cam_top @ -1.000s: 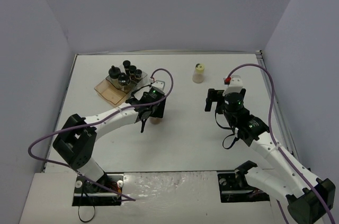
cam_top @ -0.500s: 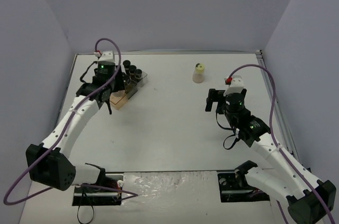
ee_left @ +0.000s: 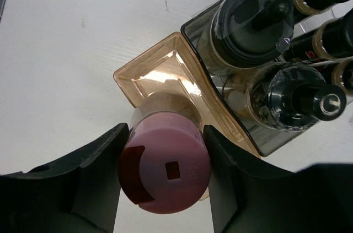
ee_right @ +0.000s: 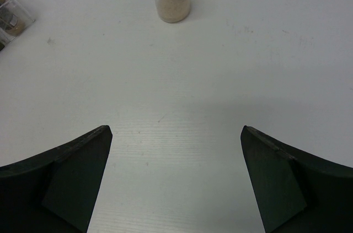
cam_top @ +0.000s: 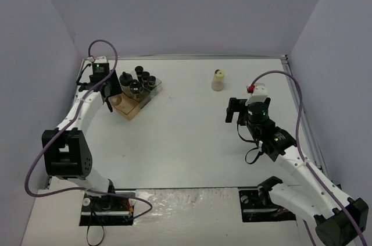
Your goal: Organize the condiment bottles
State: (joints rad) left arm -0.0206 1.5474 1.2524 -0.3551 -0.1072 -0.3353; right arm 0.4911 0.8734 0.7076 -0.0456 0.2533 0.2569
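The stepped tray [cam_top: 132, 99] sits upper left on the table [cam_top: 186, 147], and its clear upper step is packed: five black-capped jars [cam_top: 139, 80], with the two rounder jars [ee_left: 249, 23] nearest the amber side and the slimmer ones off at the wrist view's right edge. Down at the amber lower step [ee_left: 165, 79] stands the pink-capped jar [ee_left: 165, 169], upright with its base over the amber well. Whether it touches the floor, can't tell. The left jaws are clamped on that jar, a finger on either side of the cap. Upper centre of the table, the yellow-capped jar [cam_top: 218, 81] stands alone with pale grains inside, well ahead of the right jaws, which are spread wide with only table between them.
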